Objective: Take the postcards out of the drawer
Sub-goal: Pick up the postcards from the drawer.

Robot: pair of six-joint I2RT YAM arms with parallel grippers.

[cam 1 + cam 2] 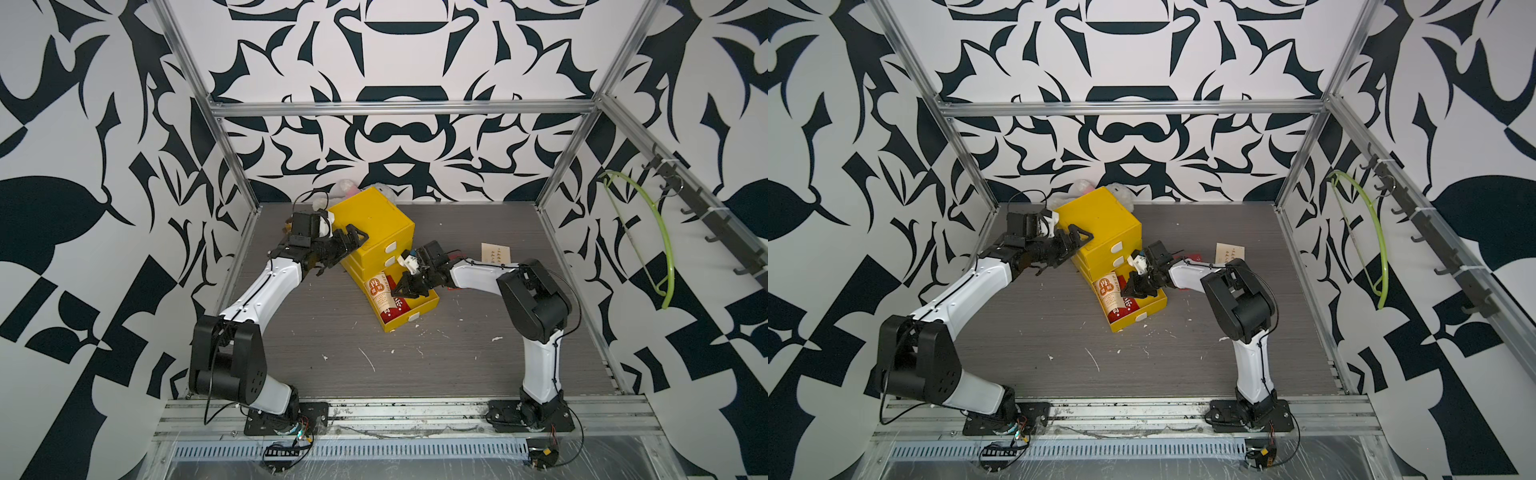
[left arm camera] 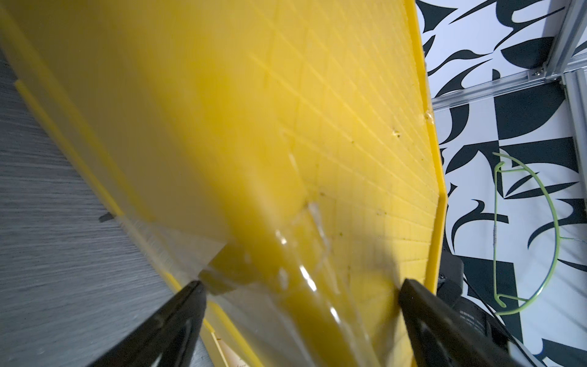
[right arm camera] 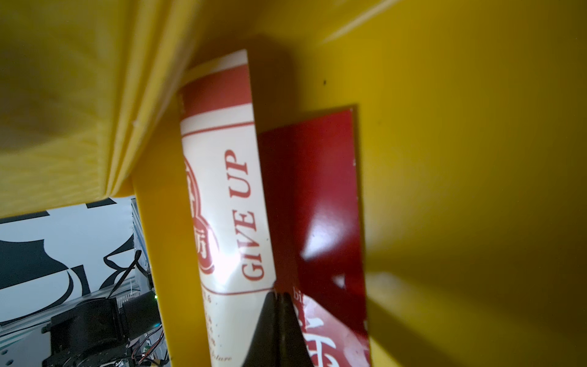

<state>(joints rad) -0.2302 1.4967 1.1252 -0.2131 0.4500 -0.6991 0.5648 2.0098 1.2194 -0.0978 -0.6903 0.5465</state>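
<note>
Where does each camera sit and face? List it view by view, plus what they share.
Top views: high above the robot's base, looking down on the table, yellow cabinet, left arm and right arm.
Left wrist: behind the open left gripper, facing the cabinet's side; both fingers show.
Right wrist: behind the shut right gripper, whose fingertips show, looking into the open drawer at the cream postcard and red postcard.
Shared: top views also show that drawer and both cards; left wrist and top views share the green hanger.

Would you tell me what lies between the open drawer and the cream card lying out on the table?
The right arm crosses between the drawer and the cream card, with something red partly hidden under it; both top views show this.
</note>
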